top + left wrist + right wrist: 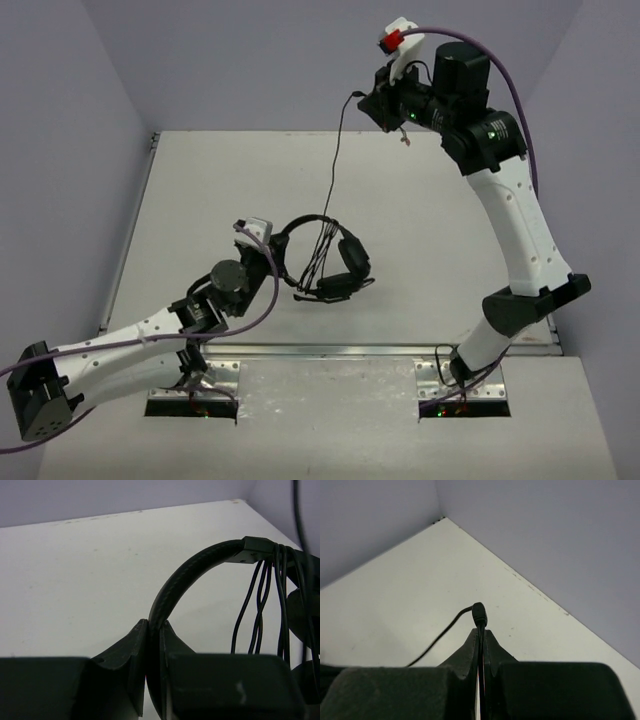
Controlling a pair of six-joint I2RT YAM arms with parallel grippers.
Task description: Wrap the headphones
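Right arm stretches high, right gripper (480, 632) clamped on the cable (441, 636) end; the low left gripper (153, 627) pinches the headphones (192, 567) by the headband (wrapped loops, perhaps four, clearest from its wrist).

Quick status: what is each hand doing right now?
Left hand: closed on the headphones, gripping the headband.
Right hand: closed on the headphone cable, near its plug end.

Matt black, leathery headphones (192, 569); smooth matt table (75, 580)
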